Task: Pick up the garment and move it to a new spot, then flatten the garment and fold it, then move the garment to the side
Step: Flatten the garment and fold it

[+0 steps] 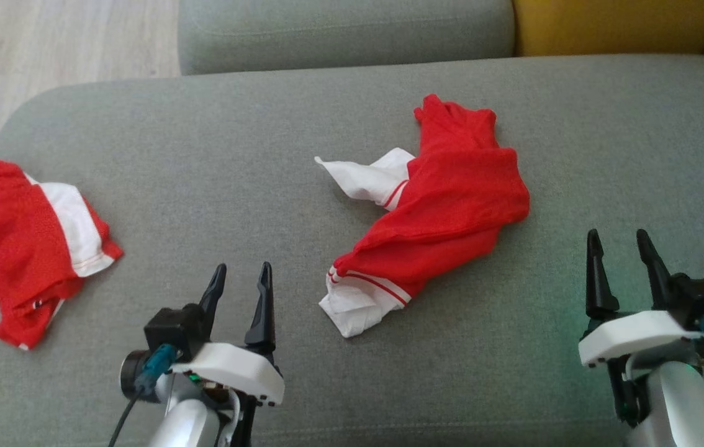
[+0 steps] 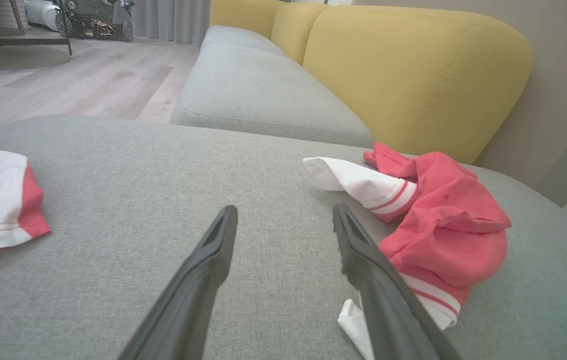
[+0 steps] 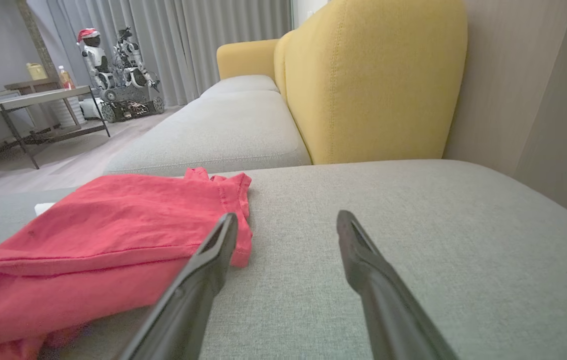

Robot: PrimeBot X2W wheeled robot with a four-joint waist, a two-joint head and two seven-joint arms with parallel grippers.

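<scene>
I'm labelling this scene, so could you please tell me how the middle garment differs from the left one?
The middle garment lies stretched diagonally; the left garment is bunched in a heap. The middle garment shows white at two ends, the left garment one white band. Both are red and white, on the grey cushion.

- Soft, even light falls on the grey sofa seat (image 1: 203, 155), and I see only faint shadows under the garment (image 1: 451, 205).
- A green glow tints the fabric beside the right gripper (image 1: 618, 234).
- My wrist views bend at the edges, and the fingers (image 3: 198, 295) blur near the bottom.
- The head view is slightly grainy.
</scene>
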